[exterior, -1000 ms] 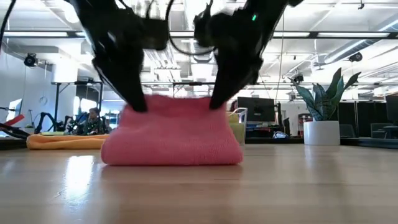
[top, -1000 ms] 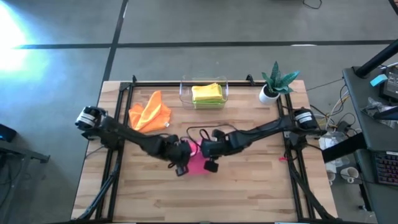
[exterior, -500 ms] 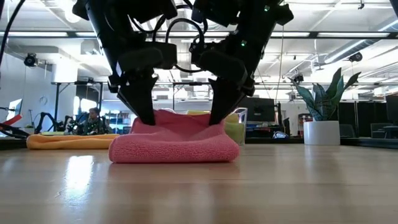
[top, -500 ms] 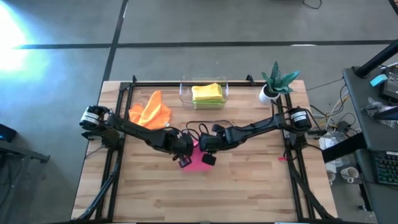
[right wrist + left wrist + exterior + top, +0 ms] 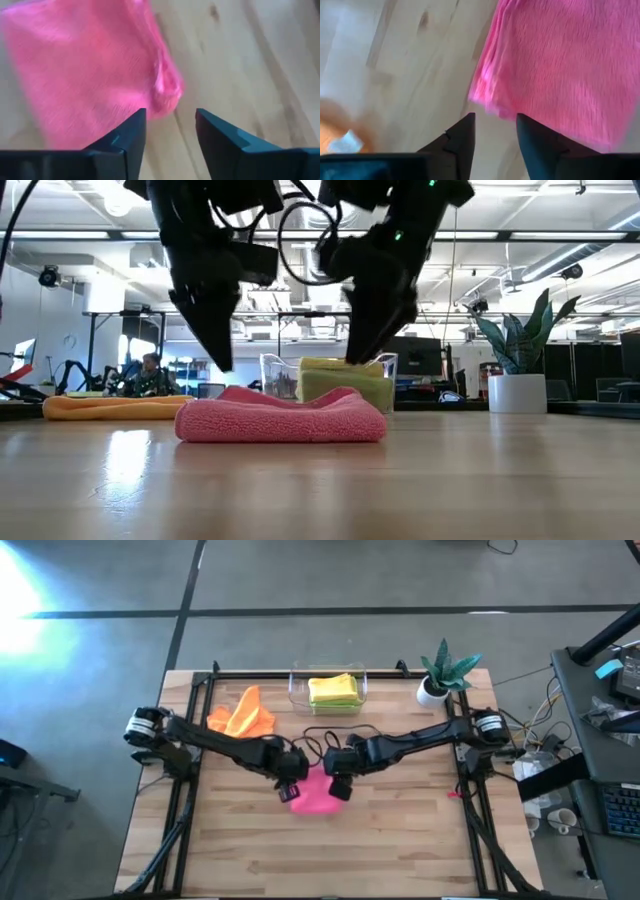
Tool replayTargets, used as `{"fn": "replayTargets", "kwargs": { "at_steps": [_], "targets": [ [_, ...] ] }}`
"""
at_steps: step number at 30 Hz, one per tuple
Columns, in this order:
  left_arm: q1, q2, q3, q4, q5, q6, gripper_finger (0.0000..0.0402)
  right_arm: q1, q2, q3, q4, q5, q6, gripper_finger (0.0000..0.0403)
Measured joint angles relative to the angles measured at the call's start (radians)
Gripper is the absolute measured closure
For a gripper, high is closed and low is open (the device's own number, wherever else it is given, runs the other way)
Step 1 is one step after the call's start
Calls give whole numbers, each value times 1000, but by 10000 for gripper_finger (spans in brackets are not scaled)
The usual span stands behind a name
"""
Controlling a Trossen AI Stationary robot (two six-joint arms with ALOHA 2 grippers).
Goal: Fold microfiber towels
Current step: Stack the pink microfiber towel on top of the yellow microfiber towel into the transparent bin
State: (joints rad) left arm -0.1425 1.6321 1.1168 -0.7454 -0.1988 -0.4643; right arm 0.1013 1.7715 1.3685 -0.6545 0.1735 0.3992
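My workbench is a pale wooden plank table [image 5: 400, 840] framed by black metal rails [image 5: 180, 810], standing on a grey concrete floor [image 5: 300, 575] crossed by a dark seam. At one o'clock on the table sits a green-leaved plant in a white pot [image 5: 440, 675]. A desk cluttered with cables [image 5: 600, 770] lies at three o'clock. Level across the table, I see white ceiling beams with strip lights [image 5: 560, 240], dark monitors [image 5: 410, 355], and a seated person [image 5: 150, 370] at nine o'clock.

Count: 1 pink folded microfiber towel [image 5: 312, 796], 1 orange crumpled towel [image 5: 240, 717], 1 clear plastic bin [image 5: 298, 693] holding yellow-green towel stack [image 5: 333, 691], 1 potted plant in white pot [image 5: 440, 674], 2 dark arms.
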Motion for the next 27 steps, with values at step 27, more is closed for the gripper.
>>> {"fn": "replayTargets", "kwargs": {
  "at_steps": [27],
  "targets": [
    [-328,161,-16,299,-143,103,269,215,-34,-152,338,-121,-376,218]
  ]
}}
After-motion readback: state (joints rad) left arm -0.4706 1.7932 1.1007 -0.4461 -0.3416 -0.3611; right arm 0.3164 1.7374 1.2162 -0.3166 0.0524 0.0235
